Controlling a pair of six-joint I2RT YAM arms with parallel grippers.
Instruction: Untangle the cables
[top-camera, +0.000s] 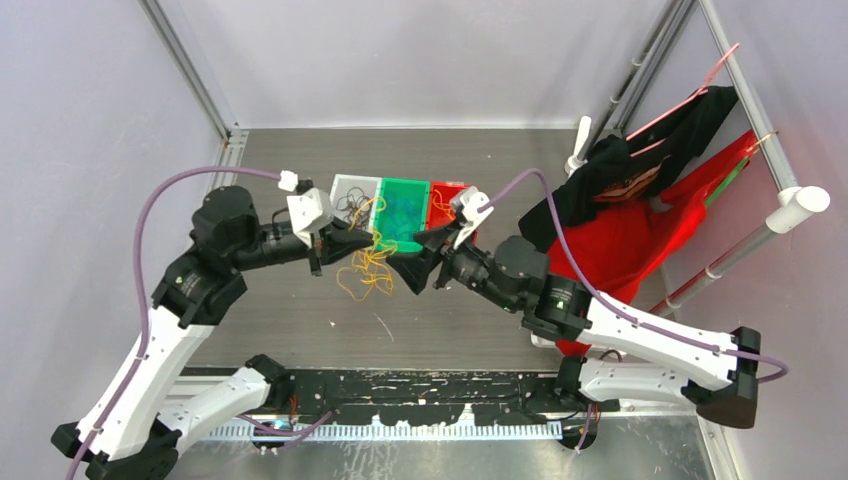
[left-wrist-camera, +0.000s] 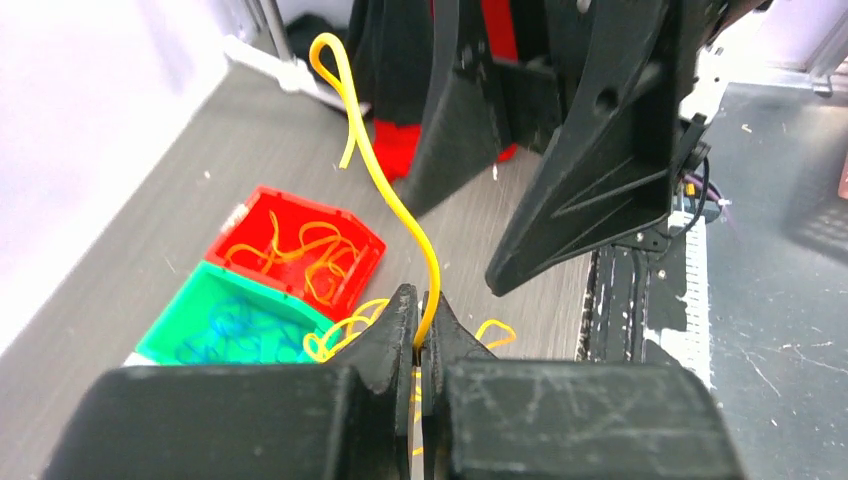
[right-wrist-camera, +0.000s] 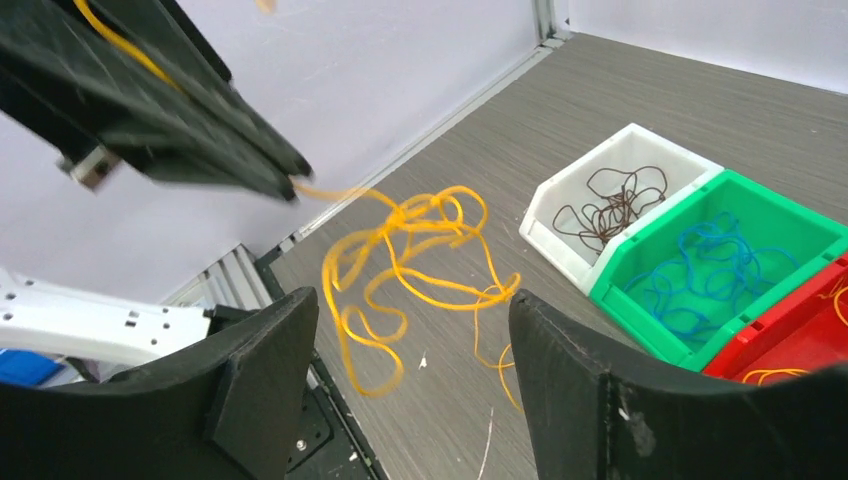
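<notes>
A tangle of yellow-orange cables (top-camera: 366, 268) hangs from my left gripper (top-camera: 368, 240) down to the table; it also shows in the right wrist view (right-wrist-camera: 415, 260). My left gripper (left-wrist-camera: 427, 305) is shut on one yellow cable (left-wrist-camera: 400, 215), whose free end loops upward. My right gripper (top-camera: 408, 268) is open and empty, just right of the tangle, its fingers (right-wrist-camera: 265, 350) either side of it in the right wrist view. Dark brown cables (right-wrist-camera: 612, 205) lie in the white bin (right-wrist-camera: 545, 215), blue cables (right-wrist-camera: 710, 270) in the green bin (right-wrist-camera: 640, 300), more yellow-orange ones (left-wrist-camera: 300, 250) in the red bin (left-wrist-camera: 365, 255).
The three bins (top-camera: 400, 215) stand side by side behind the grippers. Red and black cloth (top-camera: 640, 215) hangs on a rack at the right. A black slotted rail (top-camera: 430, 395) runs along the near table edge. A loose pale strand (top-camera: 383, 325) lies on the table.
</notes>
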